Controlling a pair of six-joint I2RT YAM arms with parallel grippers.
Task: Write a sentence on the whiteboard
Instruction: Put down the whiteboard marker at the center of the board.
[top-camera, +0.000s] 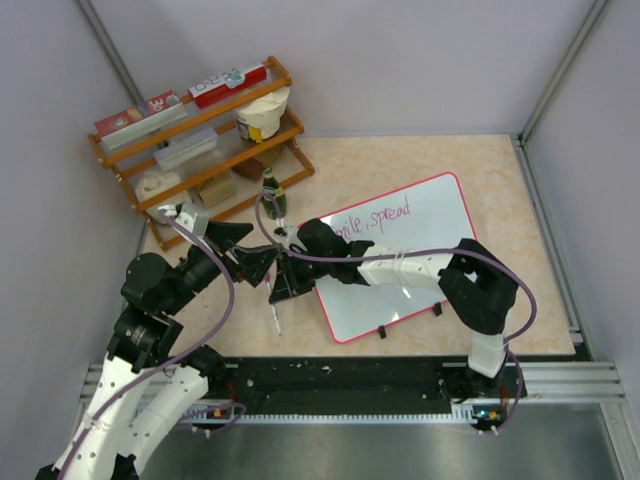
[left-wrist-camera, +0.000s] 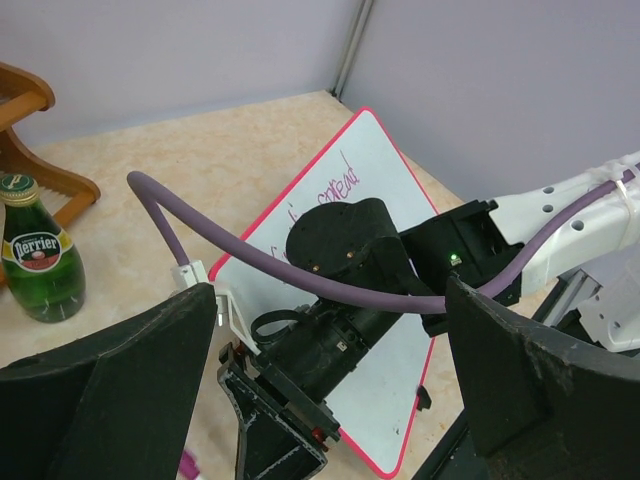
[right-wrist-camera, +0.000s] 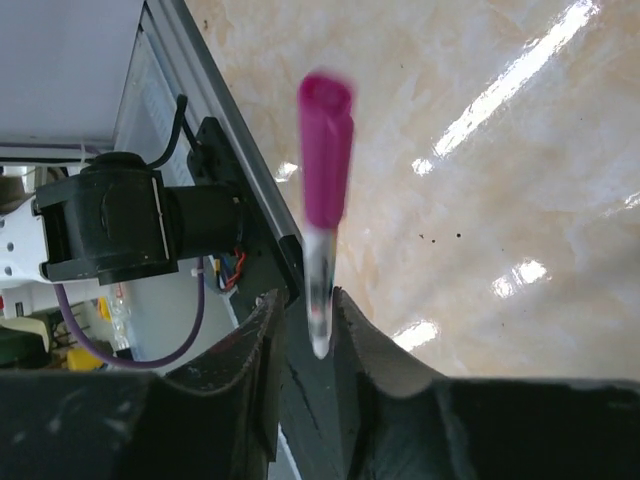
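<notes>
The whiteboard (top-camera: 420, 262) (left-wrist-camera: 372, 160) lies flat on the table's right half, red-framed, with the pink sentence (top-camera: 376, 217) (left-wrist-camera: 338, 186) along its far edge. My right gripper (top-camera: 284, 288) (right-wrist-camera: 305, 300) hangs off the board's left edge, over bare table. A marker with a pink cap (right-wrist-camera: 325, 170) (top-camera: 276, 318) points away from it, its clear end between the jaws. The jaws stand slightly apart, with a gap on the marker's left side, and the marker is blurred. My left gripper (top-camera: 246, 256) (left-wrist-camera: 330, 290) is wide open just left of the right wrist, holding nothing.
A green Perrier bottle (top-camera: 272, 195) (left-wrist-camera: 40, 250) stands behind the grippers. A wooden rack (top-camera: 200, 130) with boxes and jars fills the back left. The black rail (right-wrist-camera: 250, 200) runs along the table's near edge.
</notes>
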